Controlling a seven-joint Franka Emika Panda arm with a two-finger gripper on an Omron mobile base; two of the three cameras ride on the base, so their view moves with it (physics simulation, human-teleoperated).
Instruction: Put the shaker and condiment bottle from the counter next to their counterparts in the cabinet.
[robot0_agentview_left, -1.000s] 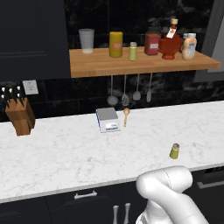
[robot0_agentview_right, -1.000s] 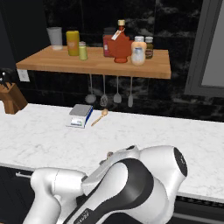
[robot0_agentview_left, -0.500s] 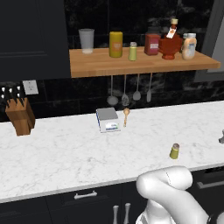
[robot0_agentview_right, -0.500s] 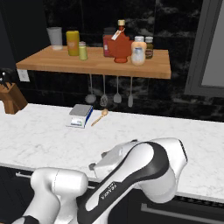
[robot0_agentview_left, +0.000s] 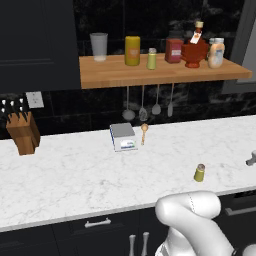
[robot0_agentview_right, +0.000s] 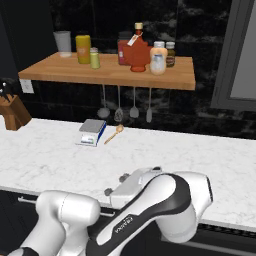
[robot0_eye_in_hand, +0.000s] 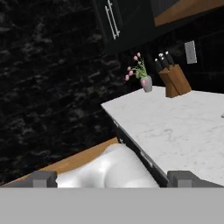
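Two small dark finger tips (robot0_eye_in_hand: 43, 178) of the pincer (robot0_eye_in_hand: 112, 179) stand at the bottom of the hand view, far apart from each other, with nothing between them, so the pincer is released. It looks along the white marble counter (robot0_eye_in_hand: 175, 127) toward a wooden knife block (robot0_eye_in_hand: 174, 81) and a small grey vase with pink flowers (robot0_eye_in_hand: 143, 76) at the far end; the task's things are not among what it faces, so I cannot tell how near the pincer is to them.

Closest to the base, the white arm (robot0_agentview_left: 192, 220) is folded low in front of the counter edge. Just beyond it, near the front edge of the counter (robot0_agentview_left: 70, 175), the shaker (robot0_agentview_left: 199, 172) stands upright, alone, with its grey-brown cap on top. Farther back, near the wall, lies a small grey kitchen scale (robot0_agentview_left: 123, 137), and a wooden spoon (robot0_agentview_left: 143, 132) lies just beside it on the right. The knife block (robot0_agentview_left: 24, 132) stands at the far left.

Above the counter, on the wall, is the cabinet (robot0_agentview_left: 160, 75). From left to right it carries a clear cup (robot0_agentview_left: 99, 46), a yellow canister (robot0_agentview_left: 132, 50), a pale green shaker (robot0_agentview_left: 152, 58), a red jar (robot0_agentview_left: 173, 50), the condiment bottle (robot0_agentview_left: 195, 49) and a pale jar (robot0_agentview_left: 216, 53). The condiment bottle stands upright, just beside the red jar. Four utensils (robot0_agentview_left: 150, 102) hang under the cabinet.
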